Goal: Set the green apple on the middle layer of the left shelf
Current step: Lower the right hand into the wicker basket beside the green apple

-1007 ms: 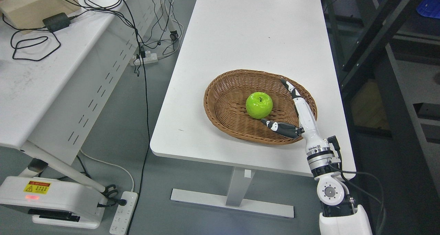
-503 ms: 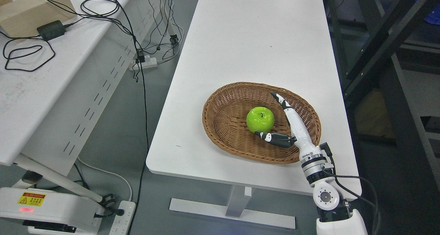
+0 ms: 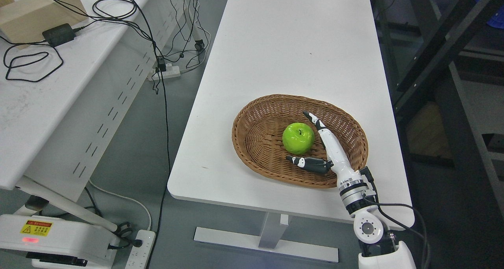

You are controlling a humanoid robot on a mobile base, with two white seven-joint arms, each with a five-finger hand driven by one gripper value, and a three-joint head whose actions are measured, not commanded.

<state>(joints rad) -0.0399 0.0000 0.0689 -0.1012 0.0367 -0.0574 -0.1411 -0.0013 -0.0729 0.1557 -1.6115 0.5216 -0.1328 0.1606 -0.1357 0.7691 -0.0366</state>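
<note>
A glossy green apple point(image 3: 298, 138) sits near the middle of a brown wicker basket point(image 3: 252, 143) on the white table point(image 3: 291, 44). My right hand point(image 3: 301, 137) reaches into the basket from the lower right. Its straight fingers point(image 3: 315, 122) pass along the apple's right side and its thumb point(image 3: 303, 162) lies just below the fruit. The hand is open around the apple and holds nothing. My left arm does not show.
A white desk point(image 3: 59, 103) with cables, a black adapter point(image 3: 58, 34) and a wooden block point(image 3: 31, 13) stands at left. Power strips point(image 3: 139, 247) and cords lie on the floor between. Dark shelf framing point(image 3: 437, 52) rises along the right edge.
The camera tilted, shifting the scene down in the picture. My right hand has slid leftward, closer around the apple. The apple stays put in the basket.
</note>
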